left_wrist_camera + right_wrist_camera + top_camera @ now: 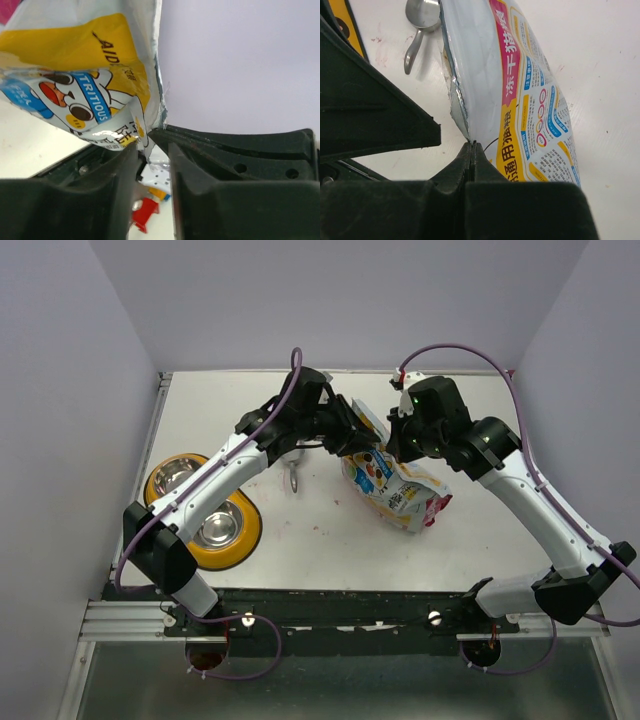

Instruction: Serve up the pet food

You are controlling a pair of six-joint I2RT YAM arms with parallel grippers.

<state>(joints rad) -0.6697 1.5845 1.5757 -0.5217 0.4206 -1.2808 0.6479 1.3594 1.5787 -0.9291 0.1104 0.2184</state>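
Pinching the bag (395, 485) from one side, we had only the right gripper (402, 432) clamped on its top edge, the left gripper open beside it, up near the table's 12 o'clock. No pet food showed anywhere; we judged it was all inside the bag. At 8 o'clock from the bag, the feeder (222, 558) showed only bare steel in both bowls, and the scoop (293, 476) lay unused at 9 o'clock. So by our reckoning opening was in hand, with scooping and filling left.

The overhead view hid the grip. The left wrist view showed fingers (115, 185) parted, with the foil rim not gripped between them. The right wrist view showed pads (485, 167) pressed together on a ragged, perhaps torn, edge.
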